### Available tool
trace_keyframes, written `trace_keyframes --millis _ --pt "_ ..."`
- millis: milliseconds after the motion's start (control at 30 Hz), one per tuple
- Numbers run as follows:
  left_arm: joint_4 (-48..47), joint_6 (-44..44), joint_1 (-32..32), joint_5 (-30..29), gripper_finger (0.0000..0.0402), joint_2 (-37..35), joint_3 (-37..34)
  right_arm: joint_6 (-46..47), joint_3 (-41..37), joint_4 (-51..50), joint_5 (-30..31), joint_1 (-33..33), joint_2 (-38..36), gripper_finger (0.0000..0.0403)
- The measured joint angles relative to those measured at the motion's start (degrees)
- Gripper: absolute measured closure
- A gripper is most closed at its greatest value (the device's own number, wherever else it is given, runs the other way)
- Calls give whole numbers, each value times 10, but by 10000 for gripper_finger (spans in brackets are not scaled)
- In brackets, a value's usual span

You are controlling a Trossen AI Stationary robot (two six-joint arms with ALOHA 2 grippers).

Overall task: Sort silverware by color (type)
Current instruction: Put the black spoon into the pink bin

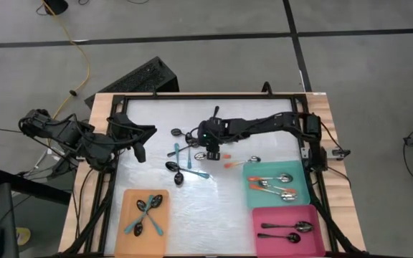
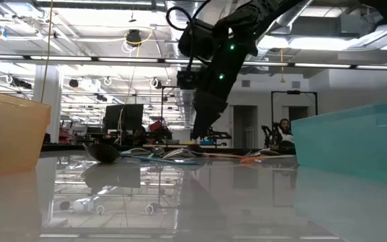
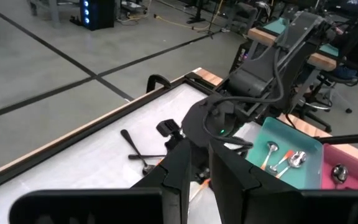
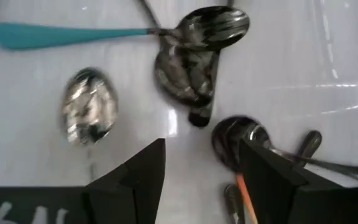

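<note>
Several spoons lie loose in a cluster at the table's middle (image 1: 185, 154): teal-handled (image 4: 67, 34), orange-handled (image 1: 236, 163) and plain dark ones (image 4: 188, 78). My right gripper (image 4: 201, 180) is open, pointing down just above this cluster (image 2: 203, 131). A dark spoon bowl (image 4: 235, 140) and an orange handle (image 4: 244, 196) lie between its fingers. It holds nothing. My left gripper (image 1: 140, 149) waits at the table's left, open by a narrow gap (image 3: 201, 180) and empty.
An orange tray (image 1: 127, 240) at the near left holds teal-handled spoons. A teal tray (image 1: 303, 179) at the right holds orange-handled spoons. A pink tray (image 1: 264, 240) at the near right holds plain dark spoons. A black frame (image 1: 192, 96) borders the table.
</note>
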Motion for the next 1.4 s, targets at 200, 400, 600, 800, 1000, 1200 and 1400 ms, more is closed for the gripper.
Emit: trace_keyframes --millis 200,400,600,800,1000,1200,1400 --pt "0 -1 0 0 359 0 0 -6 2 22 27 -12 30 188" --pt "-2 0 0 0 359 0 0 -15 0 31 85 -16 56 205" --pt "-4 -1 -1 1 359 0 0 16 -1 30 94 -15 63 321" --pt "-4 -5 -1 4 359 0 0 30 -1 19 134 -15 63 385" --pt "-4 -6 -1 5 359 0 0 34 -2 -4 132 -1 53 394" --pt "-4 -10 -1 5 359 0 0 40 -3 6 91 16 0 397" --pt "-4 -22 -1 5 359 0 0 82 -3 28 -11 19 -81 399"
